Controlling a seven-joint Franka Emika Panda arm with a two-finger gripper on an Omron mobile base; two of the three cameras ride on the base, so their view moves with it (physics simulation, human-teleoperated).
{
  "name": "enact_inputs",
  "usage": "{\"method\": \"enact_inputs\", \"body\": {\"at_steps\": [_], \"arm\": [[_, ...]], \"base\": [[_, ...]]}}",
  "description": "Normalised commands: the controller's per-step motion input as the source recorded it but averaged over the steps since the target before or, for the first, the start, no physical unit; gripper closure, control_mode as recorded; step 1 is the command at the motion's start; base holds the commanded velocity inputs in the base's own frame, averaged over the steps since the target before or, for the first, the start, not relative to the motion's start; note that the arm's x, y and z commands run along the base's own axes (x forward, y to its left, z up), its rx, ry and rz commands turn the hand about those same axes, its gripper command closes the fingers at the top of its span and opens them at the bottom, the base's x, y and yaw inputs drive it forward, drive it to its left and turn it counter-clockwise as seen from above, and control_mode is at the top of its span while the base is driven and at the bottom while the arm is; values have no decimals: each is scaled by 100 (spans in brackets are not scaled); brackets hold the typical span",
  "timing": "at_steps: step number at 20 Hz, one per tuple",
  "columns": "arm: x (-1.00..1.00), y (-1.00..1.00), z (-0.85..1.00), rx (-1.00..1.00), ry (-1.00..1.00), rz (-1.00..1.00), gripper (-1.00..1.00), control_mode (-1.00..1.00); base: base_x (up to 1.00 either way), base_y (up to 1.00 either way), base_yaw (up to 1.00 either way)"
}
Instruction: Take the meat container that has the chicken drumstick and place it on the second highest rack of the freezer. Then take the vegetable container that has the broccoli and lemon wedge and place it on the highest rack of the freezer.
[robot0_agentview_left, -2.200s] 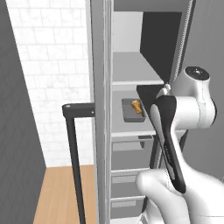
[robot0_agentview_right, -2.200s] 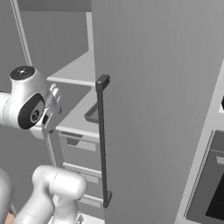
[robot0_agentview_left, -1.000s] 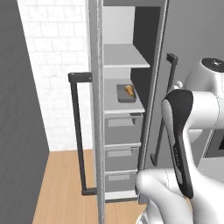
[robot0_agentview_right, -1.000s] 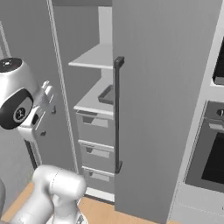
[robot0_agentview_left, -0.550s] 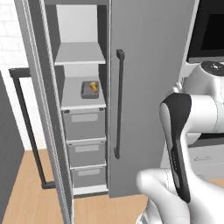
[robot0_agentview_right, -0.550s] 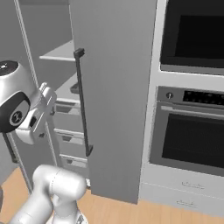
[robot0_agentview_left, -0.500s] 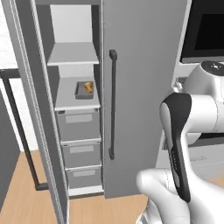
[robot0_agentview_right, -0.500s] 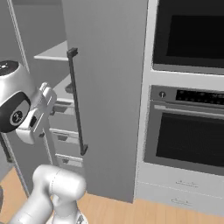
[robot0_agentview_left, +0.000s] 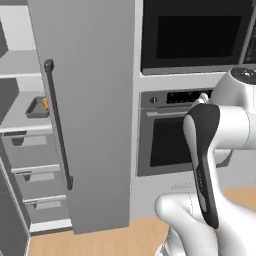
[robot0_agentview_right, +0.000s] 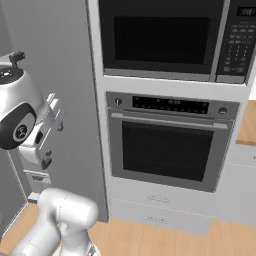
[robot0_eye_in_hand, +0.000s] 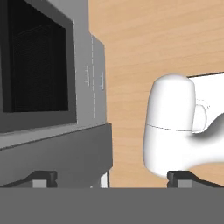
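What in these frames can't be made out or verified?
- The chicken drumstick: left base view, a small orange speck in its grey container; the freezer door edge cuts it off.
- The highest rack: left base view, partly cut by the left edge and the door.
- The gripper: hand view, just the fingertips show, wide apart, nothing between them.

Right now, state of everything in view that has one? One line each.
freezer: door swung open, shelves and drawers exposed at left
meat container: sitting on an inner freezer shelf, chicken drumstick inside
freezer drawers: shut
wall oven: door shut
microwave: door shut
cabinet drawers below the oven: shut
gripper: jaws wide open, holding nothing
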Motion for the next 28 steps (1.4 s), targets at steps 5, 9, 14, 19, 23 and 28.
{"method": "enact_inputs", "body": {"at_steps": [5,9,14,19,23,28], "arm": [[0,0,0,0,0,0,-100,100],[0,0,0,0,0,0,-100,100],[0,0,0,0,0,0,-100,100],[0,0,0,0,0,0,-100,100],[0,0,0,0,0,0,-100,100],[0,0,0,0,0,0,-100,100]], "base": [[25,-100,0],[32,-100,0],[44,-100,0],[45,-99,0],[45,-98,0],[36,-83,0]]}}
